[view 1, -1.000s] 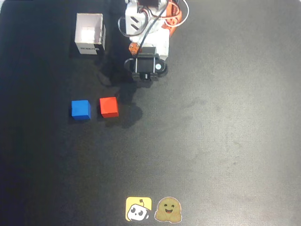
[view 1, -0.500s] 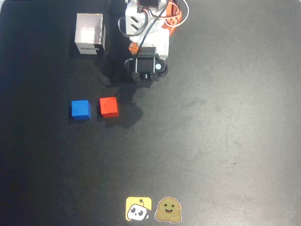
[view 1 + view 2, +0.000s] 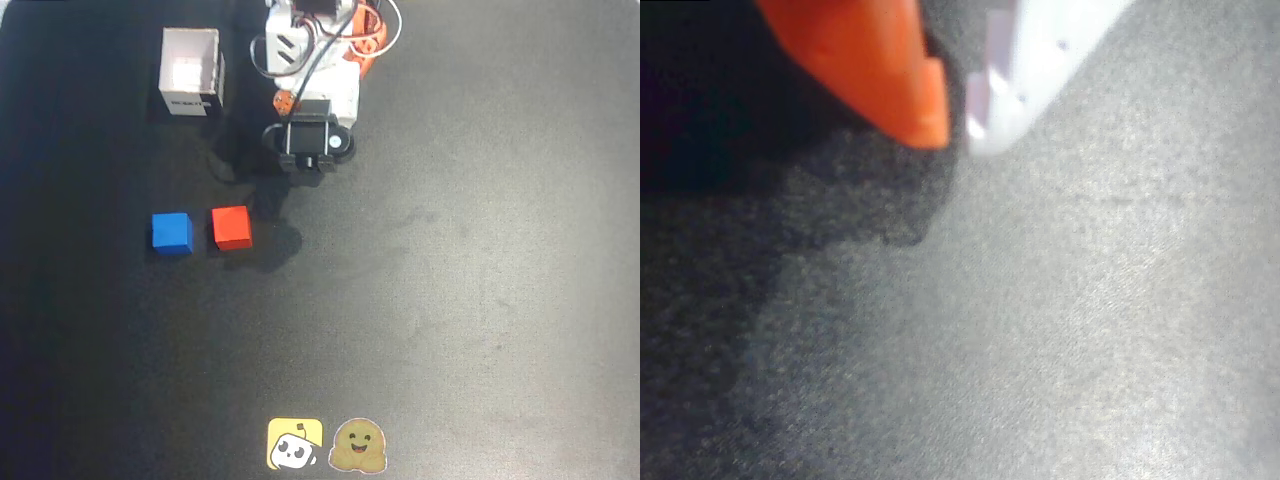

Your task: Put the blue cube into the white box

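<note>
My claw (image 3: 958,125) sits pressed together in the wrist view, orange tip against white tip, nothing pinched, above the dark tabletop (image 3: 480,280). From overhead, the red cube (image 3: 232,228) lies below the arm; the blue cube (image 3: 172,233) is just left of it, the white box (image 3: 190,72) well above.

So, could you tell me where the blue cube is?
In the overhead view, the blue cube sits left of centre on the mat, just left of the red cube.
</note>
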Controlling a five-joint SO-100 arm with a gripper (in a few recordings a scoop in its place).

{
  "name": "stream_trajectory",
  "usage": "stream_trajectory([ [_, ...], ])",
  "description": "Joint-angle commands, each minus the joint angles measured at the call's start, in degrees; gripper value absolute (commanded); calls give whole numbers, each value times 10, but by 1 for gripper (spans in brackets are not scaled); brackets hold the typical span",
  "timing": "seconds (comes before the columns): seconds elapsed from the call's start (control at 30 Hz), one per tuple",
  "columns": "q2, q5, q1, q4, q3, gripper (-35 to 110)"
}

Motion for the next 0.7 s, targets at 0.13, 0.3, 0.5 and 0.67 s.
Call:
stream_trajectory([
  [0.13,4,-4,-9,2,-3,0],
  [0.3,4,4,-5,-37,-4,0],
  [0.5,2,-10,3,-64,-34,0],
  [0.67,-194,-65,47,-79,-177,0],
])
